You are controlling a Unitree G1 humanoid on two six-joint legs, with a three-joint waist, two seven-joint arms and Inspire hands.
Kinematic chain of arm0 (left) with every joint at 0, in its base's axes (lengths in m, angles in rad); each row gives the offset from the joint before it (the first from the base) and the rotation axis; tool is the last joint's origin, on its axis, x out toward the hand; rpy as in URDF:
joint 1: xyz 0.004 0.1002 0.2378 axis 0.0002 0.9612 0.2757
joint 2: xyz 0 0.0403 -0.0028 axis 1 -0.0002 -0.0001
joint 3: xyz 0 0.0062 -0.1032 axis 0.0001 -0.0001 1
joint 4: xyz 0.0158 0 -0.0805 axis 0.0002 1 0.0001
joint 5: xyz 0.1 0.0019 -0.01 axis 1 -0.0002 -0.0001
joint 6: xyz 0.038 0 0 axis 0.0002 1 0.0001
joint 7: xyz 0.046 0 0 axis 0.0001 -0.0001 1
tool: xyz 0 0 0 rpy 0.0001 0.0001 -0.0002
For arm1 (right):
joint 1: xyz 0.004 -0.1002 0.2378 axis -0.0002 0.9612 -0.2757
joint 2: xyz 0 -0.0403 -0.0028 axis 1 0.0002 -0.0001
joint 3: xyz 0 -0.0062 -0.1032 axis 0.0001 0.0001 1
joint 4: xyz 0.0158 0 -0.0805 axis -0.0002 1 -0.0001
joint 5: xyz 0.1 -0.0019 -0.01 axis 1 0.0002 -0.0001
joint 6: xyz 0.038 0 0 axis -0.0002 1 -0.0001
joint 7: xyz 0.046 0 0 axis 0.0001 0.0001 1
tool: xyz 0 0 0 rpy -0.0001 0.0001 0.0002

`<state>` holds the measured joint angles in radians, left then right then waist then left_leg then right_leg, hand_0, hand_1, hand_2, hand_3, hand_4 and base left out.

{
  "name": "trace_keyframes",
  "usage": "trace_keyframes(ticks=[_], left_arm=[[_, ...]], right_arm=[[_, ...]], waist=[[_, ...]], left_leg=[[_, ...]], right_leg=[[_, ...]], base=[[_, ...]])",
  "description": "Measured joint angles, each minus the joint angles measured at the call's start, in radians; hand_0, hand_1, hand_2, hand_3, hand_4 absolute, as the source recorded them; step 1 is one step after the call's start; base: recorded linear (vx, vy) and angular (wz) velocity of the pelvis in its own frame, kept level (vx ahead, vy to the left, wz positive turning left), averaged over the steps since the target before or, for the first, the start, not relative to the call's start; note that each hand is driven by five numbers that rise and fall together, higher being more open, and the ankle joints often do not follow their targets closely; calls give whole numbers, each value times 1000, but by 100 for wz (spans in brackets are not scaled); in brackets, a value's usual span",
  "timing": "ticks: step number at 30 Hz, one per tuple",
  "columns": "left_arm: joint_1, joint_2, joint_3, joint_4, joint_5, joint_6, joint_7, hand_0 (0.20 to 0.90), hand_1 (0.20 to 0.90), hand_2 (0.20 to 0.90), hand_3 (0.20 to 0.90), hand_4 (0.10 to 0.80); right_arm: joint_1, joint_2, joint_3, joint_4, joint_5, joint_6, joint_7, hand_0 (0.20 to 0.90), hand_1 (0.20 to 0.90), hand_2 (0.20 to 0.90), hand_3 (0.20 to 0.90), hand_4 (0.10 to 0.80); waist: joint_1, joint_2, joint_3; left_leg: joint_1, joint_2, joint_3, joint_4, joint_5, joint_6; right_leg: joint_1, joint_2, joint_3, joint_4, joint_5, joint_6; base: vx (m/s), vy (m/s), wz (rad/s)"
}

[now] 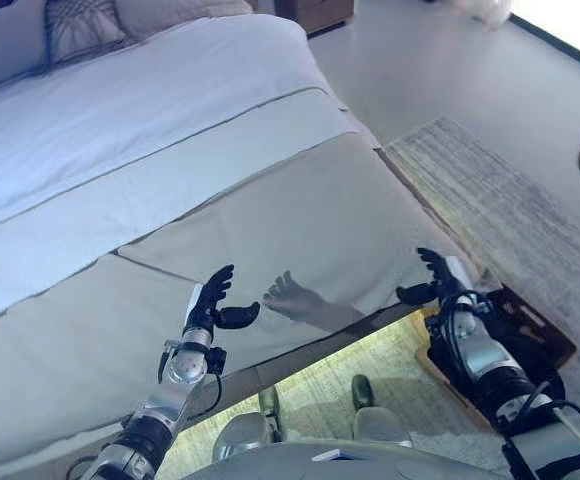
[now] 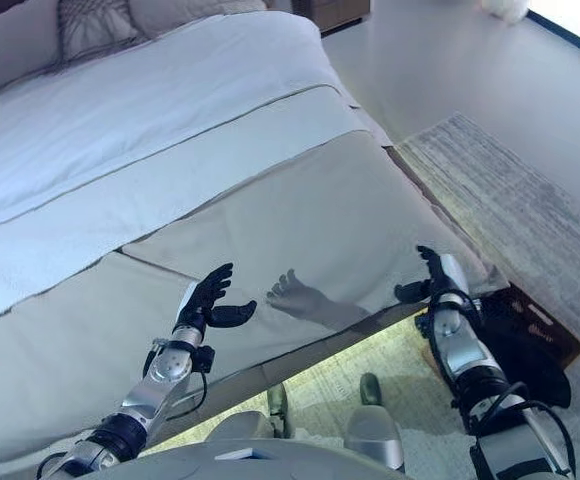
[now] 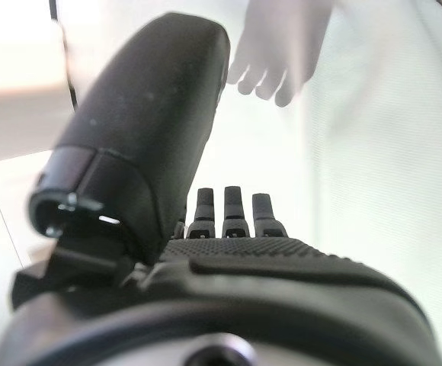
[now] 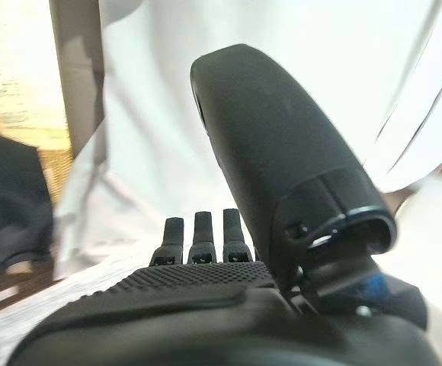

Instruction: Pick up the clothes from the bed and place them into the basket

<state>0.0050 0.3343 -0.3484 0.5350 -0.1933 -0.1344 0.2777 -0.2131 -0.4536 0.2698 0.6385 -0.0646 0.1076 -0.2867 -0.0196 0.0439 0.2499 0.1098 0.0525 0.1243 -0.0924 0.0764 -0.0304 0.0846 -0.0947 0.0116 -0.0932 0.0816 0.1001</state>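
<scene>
Bedding (image 1: 300,220) in beige and pale blue-white is spread flat over the bed (image 1: 150,110), which takes up most of the head views, with pillows (image 1: 80,25) seen at its far end. A pale floor (image 1: 450,70) is seen beyond the bed's right side, where a grey striped rug (image 1: 500,210) is laid, and a wooden cabinet (image 1: 315,12) is partly seen at the far edge.

The basket (image 1: 545,345), brown-rimmed, is set on the floor just beside the bed's near right corner, and dark clothes (image 2: 525,345) are seen lying inside it; none are seen on the bed itself. No readable writing is made out.

The left hand (image 1: 210,300) is held over the beige cover, fingers straight and spread, thumb out, nothing held. The right hand (image 1: 438,280) is raised at the bed's near right corner, close to the basket, fingers likewise extended and empty.
</scene>
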Motion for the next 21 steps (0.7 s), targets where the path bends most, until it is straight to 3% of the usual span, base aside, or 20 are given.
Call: trace_keyframes(ticks=[5,21], left_arm=[[60,1,14,35,2,-3,2,900,900,900,900,800],[74,-27,77,264,170,-37,-3,900,900,900,900,800]], right_arm=[[72,54,35,-13,-58,-4,-16,900,900,900,900,800],[178,68,60,-8,-166,-74,13,900,900,900,900,800]], waist=[[21,-41,-42],[26,-42,-134]], left_leg=[[-2,-1,-31,-2,0,0],[-16,-4,-79,-2,6,5]], right_leg=[[12,-6,-29,-4,-13,-1],[27,-12,-82,-4,-19,3]], base=[[41,16,17],[28,1,9]])
